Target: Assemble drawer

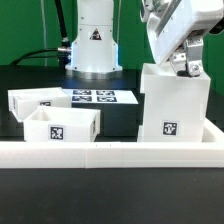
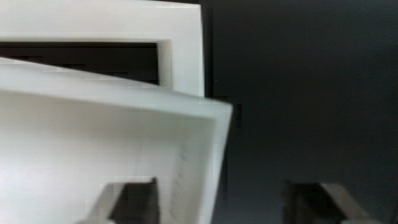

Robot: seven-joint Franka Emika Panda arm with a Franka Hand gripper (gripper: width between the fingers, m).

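The drawer's large white shell [image 1: 175, 105] stands at the exterior view's right, with a square tag on its front. My gripper [image 1: 186, 68] is at the shell's top edge. In the wrist view the gripper [image 2: 228, 205] is open and straddles a shell wall [image 2: 125, 130]. One finger [image 2: 135, 200] stands inside the shell, and the other finger [image 2: 322, 202] stands apart from it over the dark table. Two small open-topped trays, one in front [image 1: 62, 127] and one behind [image 1: 38, 101], sit at the exterior view's left.
The marker board [image 1: 96, 97] lies flat behind the trays, in front of the arm's base [image 1: 94, 45]. A long low white rail [image 1: 110, 153] runs across the front. The black table [image 1: 110, 195] extends in front of the rail.
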